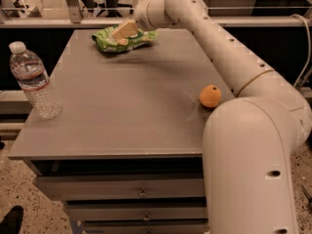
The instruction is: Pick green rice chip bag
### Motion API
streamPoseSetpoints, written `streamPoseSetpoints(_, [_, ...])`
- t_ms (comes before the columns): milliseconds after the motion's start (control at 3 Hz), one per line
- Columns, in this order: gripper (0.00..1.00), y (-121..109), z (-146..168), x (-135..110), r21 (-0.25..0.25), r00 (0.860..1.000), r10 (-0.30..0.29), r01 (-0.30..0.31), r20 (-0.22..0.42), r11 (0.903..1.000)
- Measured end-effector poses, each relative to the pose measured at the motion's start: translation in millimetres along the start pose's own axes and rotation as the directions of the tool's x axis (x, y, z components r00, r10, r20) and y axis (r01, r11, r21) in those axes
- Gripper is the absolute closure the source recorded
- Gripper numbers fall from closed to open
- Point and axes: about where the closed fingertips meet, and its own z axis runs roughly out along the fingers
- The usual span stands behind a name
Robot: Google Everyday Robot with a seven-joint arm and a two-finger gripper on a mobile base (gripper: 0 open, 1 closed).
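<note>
The green rice chip bag lies at the far edge of the grey table, left of centre, crinkly with pale chip pictures. My gripper reaches in from the right and sits right over the top of the bag, its tan fingers hovering above the bag's upper middle. The arm stretches across the right side of the table from the near right.
An orange sits near the table's right edge, close to my arm. A clear plastic water bottle with a white cap stands upright at the left edge. Drawers run below the tabletop. A railing lies behind the table.
</note>
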Motion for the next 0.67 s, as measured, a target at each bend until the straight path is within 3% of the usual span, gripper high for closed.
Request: streamPoseSetpoints(667, [0.00, 8.3, 22.7, 41.9, -0.038, 0.991, 0.094, -0.097, -0.091, 0.9945])
